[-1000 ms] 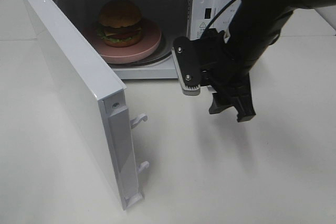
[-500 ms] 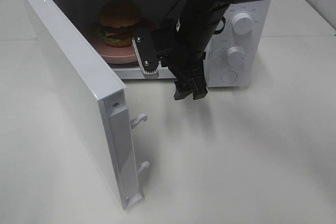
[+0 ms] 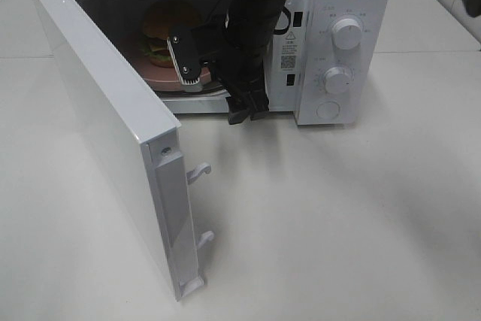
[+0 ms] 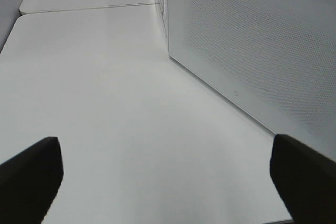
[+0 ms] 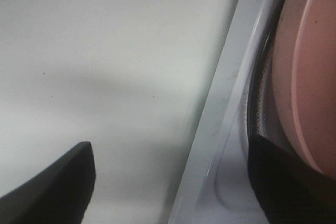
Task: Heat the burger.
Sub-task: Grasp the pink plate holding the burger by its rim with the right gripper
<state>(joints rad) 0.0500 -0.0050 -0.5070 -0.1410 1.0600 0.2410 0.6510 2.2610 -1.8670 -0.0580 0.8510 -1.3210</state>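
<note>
The burger (image 3: pixel 161 28), with its brown bun and green lettuce, sits on a pink plate (image 3: pixel 159 79) inside the open microwave (image 3: pixel 301 103). My right arm hangs in front of the cavity's right half and hides part of the burger. My right gripper (image 3: pixel 250 114) points down at the microwave's front sill, open and empty. In the right wrist view its dark fingertips (image 5: pixel 52 184) straddle the sill, with the pink plate's rim (image 5: pixel 310 66) just beyond. My left gripper (image 4: pixel 168 192) is open over bare table, outside the microwave door (image 4: pixel 262 56).
The microwave door (image 3: pixel 105 110) stands swung wide to the left, its latch hooks (image 3: pixel 199 174) sticking out to the right. Two knobs (image 3: pixel 346 33) (image 3: pixel 337 78) and a round button (image 3: pixel 328 110) are on the control panel at the right. White table (image 3: pixel 338 223) lies in front.
My right arm has swung left from the control panel's front to the cavity opening, now covering part of the burger. Its jaws have spread wider. The burger and plate have not moved.
</note>
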